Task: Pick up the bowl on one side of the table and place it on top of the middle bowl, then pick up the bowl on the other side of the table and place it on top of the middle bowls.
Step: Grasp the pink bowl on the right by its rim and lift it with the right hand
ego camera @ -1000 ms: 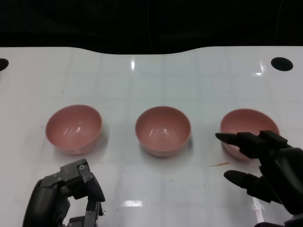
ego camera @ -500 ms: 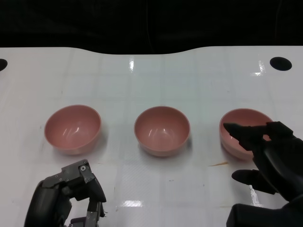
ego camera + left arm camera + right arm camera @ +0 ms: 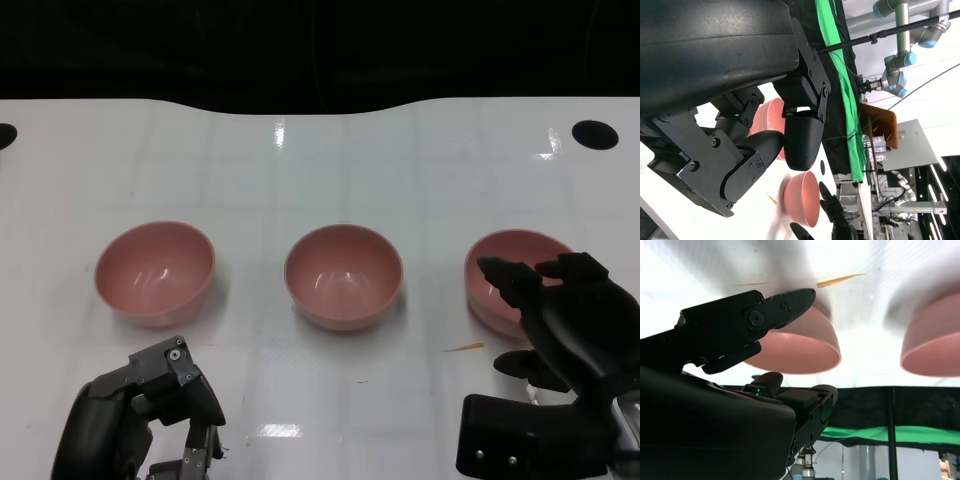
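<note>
Left robot hand [image 3: 140, 420]: low at the near edge of the worktop [image 3: 320, 170], fingers curled in, holding nothing, well apart from the left bowl [image 3: 155, 272].
Right robot hand [image 3: 570, 325]: at the near side of the right bowl [image 3: 505, 268], fingers spread. The top fingers reach over the rim and the thumb sits low on the outside.
Grip: it looks like the right robot hand has not closed on the bowl. The head view is partly blocked there, so I cannot tell if a finger is touching the rim.
Sticks: two thin orange bits lie on the worktop just beside the right bowl.
Left bowl: sits by itself on the worktop, mouth up, nothing in it.
Middle bowl [image 3: 343, 275]: sits by itself between the other two, mouth up, with no bowl on top of it.
Right bowl: sits on the worktop at its own side, not lifted as far as I can see.
Holes: two dark holes [image 3: 595, 134] near the far corners of the worktop.
Done: nothing is stacked.
Left to do: grab and lift the right bowl, set it in the middle bowl, then do the same with the left bowl.
Count: three pink bowls, two robot hands, two sticks, two holes.
</note>
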Available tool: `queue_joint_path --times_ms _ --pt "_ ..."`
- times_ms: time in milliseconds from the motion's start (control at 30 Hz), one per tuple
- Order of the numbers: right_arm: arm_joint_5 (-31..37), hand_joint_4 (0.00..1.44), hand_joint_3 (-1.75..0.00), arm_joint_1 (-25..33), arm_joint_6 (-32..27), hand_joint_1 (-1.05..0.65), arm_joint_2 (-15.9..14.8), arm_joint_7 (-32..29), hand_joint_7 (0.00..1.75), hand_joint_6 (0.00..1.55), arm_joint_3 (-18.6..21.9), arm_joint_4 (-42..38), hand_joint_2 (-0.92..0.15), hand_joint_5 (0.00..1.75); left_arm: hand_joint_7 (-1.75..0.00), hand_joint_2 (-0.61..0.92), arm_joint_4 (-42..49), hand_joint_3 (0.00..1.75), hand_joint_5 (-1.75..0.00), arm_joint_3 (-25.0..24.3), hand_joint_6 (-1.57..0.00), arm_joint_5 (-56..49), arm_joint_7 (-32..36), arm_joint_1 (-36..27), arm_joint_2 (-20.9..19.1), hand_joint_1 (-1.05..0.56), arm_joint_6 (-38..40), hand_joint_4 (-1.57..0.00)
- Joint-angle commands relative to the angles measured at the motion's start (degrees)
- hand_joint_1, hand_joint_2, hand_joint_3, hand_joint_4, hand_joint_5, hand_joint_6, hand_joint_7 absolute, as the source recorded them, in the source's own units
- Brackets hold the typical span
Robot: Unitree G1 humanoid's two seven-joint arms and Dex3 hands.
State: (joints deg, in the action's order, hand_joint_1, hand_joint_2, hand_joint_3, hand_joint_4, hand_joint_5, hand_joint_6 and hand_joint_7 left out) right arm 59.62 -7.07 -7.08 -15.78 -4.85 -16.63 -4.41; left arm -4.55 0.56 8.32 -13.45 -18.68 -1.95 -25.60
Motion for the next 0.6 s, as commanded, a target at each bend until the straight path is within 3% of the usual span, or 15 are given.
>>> queue_joint_path --times_ms 33,200,333,467,500,567,600 --pt "0.78 0.15 -0.01 -2.19 -1.75 -0.57 -0.90 -0.84 0.04 0.33 -1.29 -2.88 -0.88 0.56 -1.50 0.35 -0.50 1.43 -1.67 -0.22 -0.82 0.12 0.06 -0.47 -0.40 -0.13 -0.01 -0.86" --pt "0.54 0.19 0.00 -4.76 -3.03 -0.58 -0.97 -1.12 0.03 0.36 -3.37 -8.33 -0.89 0.52 -1.50 0.35 -0.96 1.42 -1.67 -0.11 -0.82 0.14 0.15 -0.69 -0.34 -0.13 0.33 -0.86" --pt "-0.30 0.33 0.00 -7.50 -3.13 -0.56 -0.78 -2.48 0.02 0.41 -4.87 -13.90 -0.91 0.37 -1.50 0.35 -1.48 1.42 -1.68 -0.04 -0.82 0.32 0.16 -0.88 -0.35 -0.14 0.95 -0.86" --pt "-1.56 0.50 -0.01 -10.77 -3.10 -0.53 -0.50 -2.73 0.04 0.51 -6.13 -18.96 -0.91 0.33 -1.50 0.34 -2.31 1.44 -1.68 -0.01 -0.83 0.11 0.53 -1.07 -0.24 -0.15 2.02 -0.86" --pt "-2.09 0.66 -0.01 -11.41 -2.96 -0.48 -0.52 -2.57 0.05 0.61 -6.41 -19.91 -0.92 0.55 -1.50 0.34 -2.32 1.44 -1.68 -0.04 -0.84 0.05 0.54 -1.07 -0.22 -0.15 2.01 -0.86" --pt "-3.54 0.73 -0.01 -12.60 -2.46 -0.41 -0.57 -1.88 0.05 0.75 -6.78 -21.65 -0.90 0.92 -1.50 0.33 -2.52 1.45 -1.68 -0.06 -0.84 -0.23 0.71 -1.23 -0.19 -0.15 2.13 -0.86" --pt "-4.09 0.78 0.00 -12.95 -2.25 -0.34 -0.66 -1.81 0.06 0.86 -6.96 -22.18 -0.89 1.24 -1.50 0.33 -2.72 1.45 -1.68 -0.04 -0.84 -0.29 0.78 -1.36 -0.17 -0.15 2.28 -0.87"
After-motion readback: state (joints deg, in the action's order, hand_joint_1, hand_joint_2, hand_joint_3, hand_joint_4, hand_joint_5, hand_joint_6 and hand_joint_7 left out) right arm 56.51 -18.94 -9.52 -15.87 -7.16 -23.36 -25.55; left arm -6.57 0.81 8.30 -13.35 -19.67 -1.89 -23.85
